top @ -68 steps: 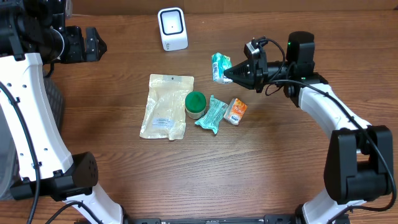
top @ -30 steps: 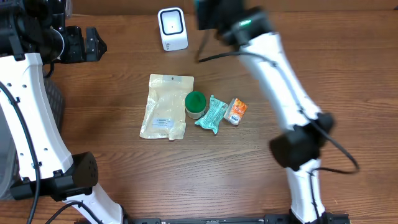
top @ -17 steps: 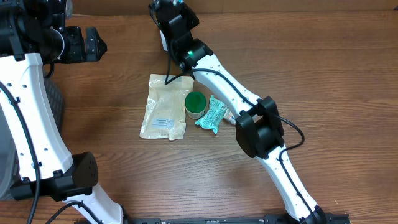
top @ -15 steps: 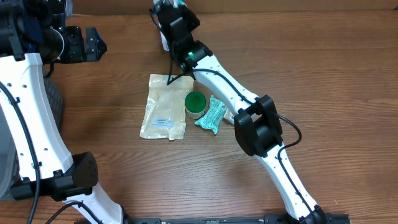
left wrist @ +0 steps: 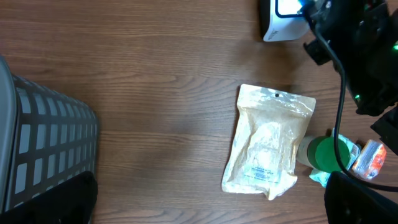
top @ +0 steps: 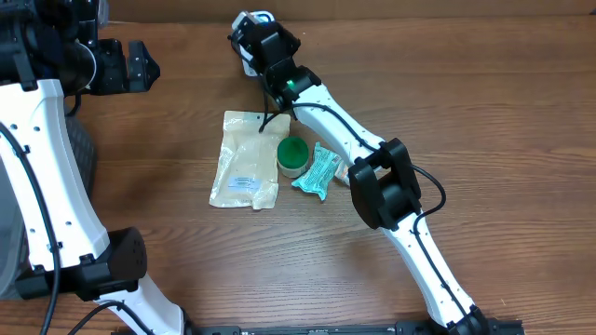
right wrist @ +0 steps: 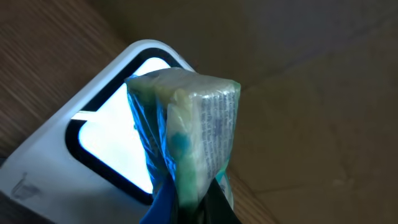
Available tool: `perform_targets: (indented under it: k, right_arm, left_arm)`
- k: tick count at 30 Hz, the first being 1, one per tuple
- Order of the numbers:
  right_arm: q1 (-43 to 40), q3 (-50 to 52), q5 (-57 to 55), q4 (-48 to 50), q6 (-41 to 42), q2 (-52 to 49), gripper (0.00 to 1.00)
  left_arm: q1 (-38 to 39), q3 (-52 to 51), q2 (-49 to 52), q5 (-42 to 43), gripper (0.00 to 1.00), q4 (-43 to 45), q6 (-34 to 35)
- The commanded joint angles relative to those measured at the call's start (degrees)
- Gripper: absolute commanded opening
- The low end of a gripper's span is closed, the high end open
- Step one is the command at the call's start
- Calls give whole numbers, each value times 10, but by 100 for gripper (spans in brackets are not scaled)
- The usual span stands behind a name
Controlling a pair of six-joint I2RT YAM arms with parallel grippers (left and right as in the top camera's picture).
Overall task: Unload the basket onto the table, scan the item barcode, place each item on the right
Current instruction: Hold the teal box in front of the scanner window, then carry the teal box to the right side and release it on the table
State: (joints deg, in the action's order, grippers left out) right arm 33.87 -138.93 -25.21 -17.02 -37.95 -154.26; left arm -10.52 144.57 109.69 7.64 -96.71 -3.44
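Overhead: my right gripper [top: 257, 28], clamped on the blue-green wrapped packet [top: 265, 16], has swung from the right of the frame to the white barcode scanner [top: 244, 58] at top centre; my left gripper [top: 142, 67] hangs with its jaws apart at upper left. Left wrist: my right arm [left wrist: 357, 56] covers the scanner's right side at upper right. Right wrist: the packet fills mid-frame just before the lit scanner window, so I judge the scan under way, though I see no barcode.

Packet [right wrist: 186, 124] just before scanner [right wrist: 59, 163]
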Motion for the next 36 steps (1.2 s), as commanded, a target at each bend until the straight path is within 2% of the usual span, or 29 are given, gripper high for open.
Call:
perform_targets:
  k: [1, 14, 20, 27, 31, 36]
  right_arm:
    - [2, 0, 28, -4, 2, 3, 4]
    - [2, -1, 18, 41, 5, 13, 4]
    - [2, -2, 45, 20, 132, 79, 4]
    - [-8, -2, 119, -136, 272, 222, 4]
    - [-23, -2, 119, -313, 426, 321, 4]
    - [-74, -2, 118, -550, 564, 415, 4]
  left_arm:
    - [-2, -1, 1, -2, 100, -1, -9]
    - [-2, -1, 1, -2, 100, -1, -9]
    - [-2, -1, 1, -2, 100, -1, -9]
    - [-2, -1, 1, -2, 99, -1, -9]
    - [-2, -1, 1, -2, 100, -1, -9]
    - [-2, -1, 1, -2, 99, -1, -9]
